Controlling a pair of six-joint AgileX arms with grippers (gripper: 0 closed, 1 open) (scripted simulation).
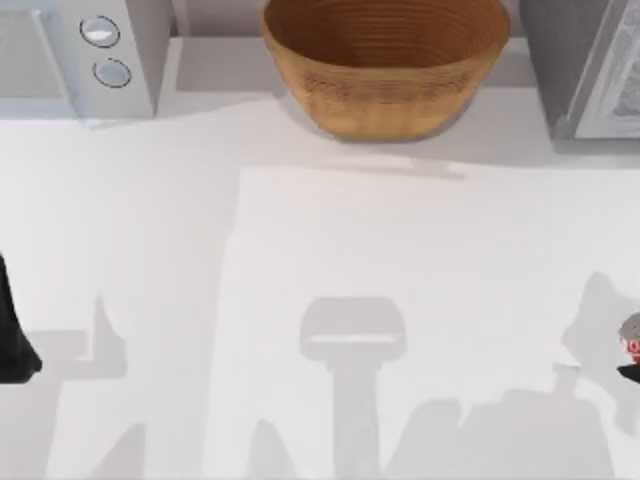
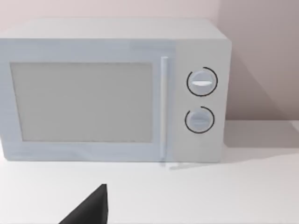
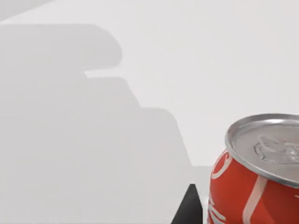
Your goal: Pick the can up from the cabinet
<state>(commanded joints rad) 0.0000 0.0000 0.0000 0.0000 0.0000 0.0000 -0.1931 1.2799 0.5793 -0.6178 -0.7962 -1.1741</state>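
The can [image 1: 630, 336] is small, with a grey metal top and a red side with white marks. It is upright at the far right edge of the table. In the right wrist view the can [image 3: 261, 177] is close up, over the white surface. A black part of my right gripper [image 3: 189, 210] lies right beside the can's side, and my right gripper [image 1: 630, 372] also appears as a dark bit just in front of the can. I cannot tell whether the can rests on the surface or is lifted. My left gripper [image 1: 15, 345] stays parked at the left edge.
A white microwave [image 1: 70, 55] with two dials stands at the back left, and the left wrist view faces the microwave [image 2: 112, 93]. A big brown ribbed wooden bowl [image 1: 385, 65] sits at the back centre. A grey cabinet [image 1: 590, 70] stands at the back right.
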